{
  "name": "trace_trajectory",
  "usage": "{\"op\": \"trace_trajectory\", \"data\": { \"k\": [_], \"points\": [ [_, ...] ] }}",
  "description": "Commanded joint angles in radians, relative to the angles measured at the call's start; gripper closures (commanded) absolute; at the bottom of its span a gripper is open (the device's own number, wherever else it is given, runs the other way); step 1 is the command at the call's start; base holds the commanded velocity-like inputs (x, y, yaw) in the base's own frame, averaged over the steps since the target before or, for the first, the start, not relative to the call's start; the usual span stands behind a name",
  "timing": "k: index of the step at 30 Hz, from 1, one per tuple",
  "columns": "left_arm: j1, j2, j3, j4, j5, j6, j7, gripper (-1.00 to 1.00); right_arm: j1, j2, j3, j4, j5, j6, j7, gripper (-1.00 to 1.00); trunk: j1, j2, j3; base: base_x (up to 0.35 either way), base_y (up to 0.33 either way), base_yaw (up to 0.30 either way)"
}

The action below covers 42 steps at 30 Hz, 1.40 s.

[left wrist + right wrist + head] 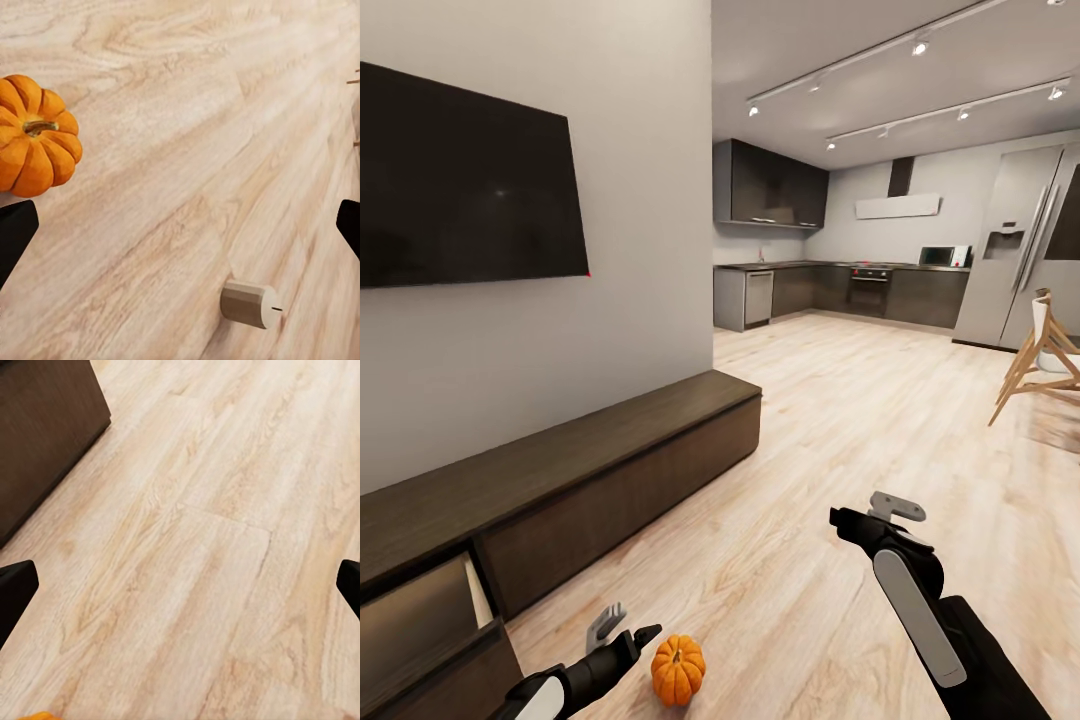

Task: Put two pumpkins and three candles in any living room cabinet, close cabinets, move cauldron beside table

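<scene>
Head view has a pumpkin (678,669) on the floor (840,480) right beside the left gripper (622,625), jaws apart, holding nothing.

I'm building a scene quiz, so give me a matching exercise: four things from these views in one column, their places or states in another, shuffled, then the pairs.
Things:
1. pumpkin
2. candle
3. cabinet
4. television

Places or states:
A. mounted on the grey wall
B. standing along the wall, one drawer at the near end pulled open
C. upright on the wood floor beside the left end effector
D. lying on its side on the floor

Pairs: 1-C, 2-D, 3-B, 4-A
</scene>
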Motion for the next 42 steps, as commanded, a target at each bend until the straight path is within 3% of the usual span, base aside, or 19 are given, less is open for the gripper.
{"op": "trace_trajectory", "data": {
  "k": [1,17,42],
  "points": [
    [-0.001,0.001,-0.004,-0.001,0.009,0.005,0.0,-1.0,-0.001,-0.001,0.002,-0.001,-0.009,0.001,-0.01,-1.0,0.0,0.0,-0.001,0.0,0.0,0.0],
    [-0.001,0.001,-0.004,-0.001,0.009,0.005,0.0,-1.0,-0.001,-0.001,0.001,0.005,-0.009,0.003,-0.011,-1.0,0.0,0.0,-0.003,0.0,0.0,0.005],
    [-0.001,0.001,-0.004,-0.001,0.009,0.005,0.0,-1.0,-0.001,-0.001,0.001,0.009,-0.009,0.003,-0.011,-1.0,0.0,0.0,-0.039,0.0,0.0,0.079]
  ]
}}
